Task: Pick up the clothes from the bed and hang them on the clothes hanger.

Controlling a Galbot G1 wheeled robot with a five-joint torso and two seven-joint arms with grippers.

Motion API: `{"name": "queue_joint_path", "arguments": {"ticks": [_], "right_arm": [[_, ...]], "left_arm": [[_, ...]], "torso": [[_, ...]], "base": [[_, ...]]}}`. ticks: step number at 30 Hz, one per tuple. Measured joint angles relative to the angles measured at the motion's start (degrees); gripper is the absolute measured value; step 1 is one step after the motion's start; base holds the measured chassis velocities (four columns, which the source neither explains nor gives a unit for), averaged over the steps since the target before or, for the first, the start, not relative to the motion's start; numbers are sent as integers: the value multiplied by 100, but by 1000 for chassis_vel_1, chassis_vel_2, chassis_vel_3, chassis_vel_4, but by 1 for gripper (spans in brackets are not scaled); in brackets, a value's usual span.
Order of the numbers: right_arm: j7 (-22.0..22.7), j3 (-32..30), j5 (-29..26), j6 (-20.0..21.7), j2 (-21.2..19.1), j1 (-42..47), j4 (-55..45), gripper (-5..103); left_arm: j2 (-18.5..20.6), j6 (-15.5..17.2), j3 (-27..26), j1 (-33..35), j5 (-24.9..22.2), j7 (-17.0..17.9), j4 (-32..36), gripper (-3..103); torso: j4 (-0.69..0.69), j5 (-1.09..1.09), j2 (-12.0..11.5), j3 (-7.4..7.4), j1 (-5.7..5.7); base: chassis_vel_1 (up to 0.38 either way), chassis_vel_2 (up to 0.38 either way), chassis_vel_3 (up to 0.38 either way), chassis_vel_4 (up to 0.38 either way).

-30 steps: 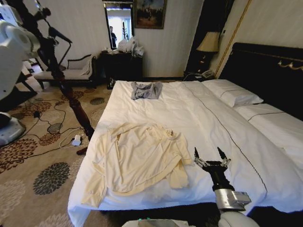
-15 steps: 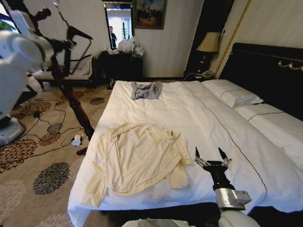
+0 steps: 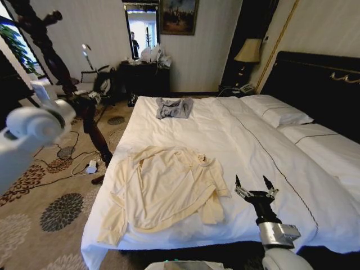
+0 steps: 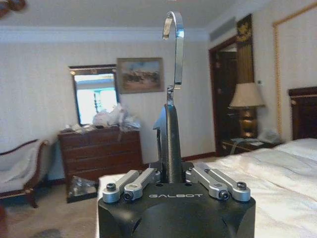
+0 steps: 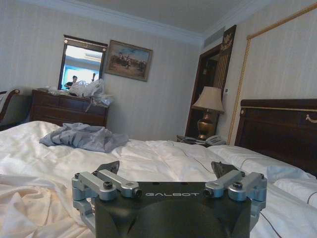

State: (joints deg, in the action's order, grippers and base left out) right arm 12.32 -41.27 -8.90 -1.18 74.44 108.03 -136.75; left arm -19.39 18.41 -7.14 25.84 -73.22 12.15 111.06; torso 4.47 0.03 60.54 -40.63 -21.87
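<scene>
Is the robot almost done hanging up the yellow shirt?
Not yet. The left claw is shut on the hanger, so that part looks done. The right claw is open over the bed, beside the shirt, which lies flat, still to be picked up and hung.

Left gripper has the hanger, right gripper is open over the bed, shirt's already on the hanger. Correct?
Not quite: the shirt lies flat on the bed, per the head view. The left gripper does hold the hanger, and the right gripper is open over the bed.
</scene>
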Motion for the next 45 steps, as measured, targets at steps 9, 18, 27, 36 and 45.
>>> {"name": "queue_joint_path", "arguments": {"ticks": [9, 18, 27, 36, 45], "right_arm": [[7, -154, -37, 3, -29, 41, 23, 100], [59, -411, -321, 123, -257, 80, 125, 100], [114, -484, -470, 276, -456, 5, 278, 100], [191, -522, -1222, 575, -1287, -403, 533, 100], [230, 377, -1950, 869, -2803, -2130, 1621, 100]], "left_arm": [[-434, -274, -468, 1455, 587, -150, 393, 16], [-1076, -1220, -701, 3148, 1698, -1004, 309, 16], [-1349, -2437, -320, 3523, 1670, -2028, -343, 16], [-1023, -2934, -152, 3350, 1506, -4329, -1304, 16], [-722, -2866, 523, 2262, 1945, -7005, -2462, 16]], "torso": [[-1, -3, 0, 0, 0], [-3, -2, 0, 0, 0], [-1, -2, 0, 0, 0], [0, -2, 0, 0, 0], [-1, -3, -1, -2, -1]], "base": [[0, 0, 0, 0], [0, 0, 0, 0], [0, 0, 0, 0], [0, 0, 0, 0], [0, 0, 0, 0]]}}
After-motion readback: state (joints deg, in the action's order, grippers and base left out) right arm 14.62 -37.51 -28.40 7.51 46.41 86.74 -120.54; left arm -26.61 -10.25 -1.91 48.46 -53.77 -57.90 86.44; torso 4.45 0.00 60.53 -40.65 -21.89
